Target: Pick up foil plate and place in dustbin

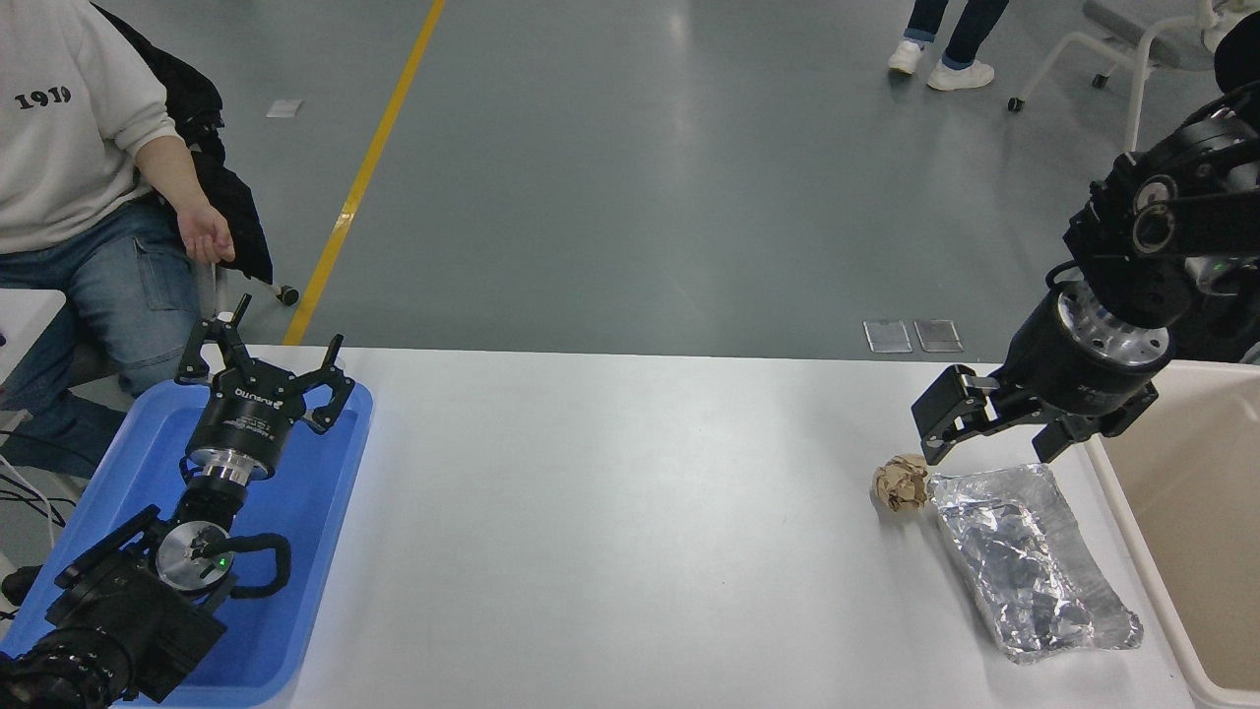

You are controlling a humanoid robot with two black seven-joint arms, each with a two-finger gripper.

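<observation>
In the head view the dustbin (pixel 1181 512) is cut off by the right edge, showing only its rim and part of one inner wall. The right gripper (pixel 994 438) hovers over the far end of the foil plate (pixel 1029 561), jaws apart, its arm partly out of frame. The plate lies flat on the white surface (pixel 610 532) just beside the bin, with a crumpled paper ball (pixel 900 483) at its far corner. The left gripper (pixel 266 369), jaws apart, is parked over a blue tray (pixel 305 591). Beyond lies grey floor with a yellow line (pixel 369 167); a seated person (pixel 89 167) is cropped at upper left.
</observation>
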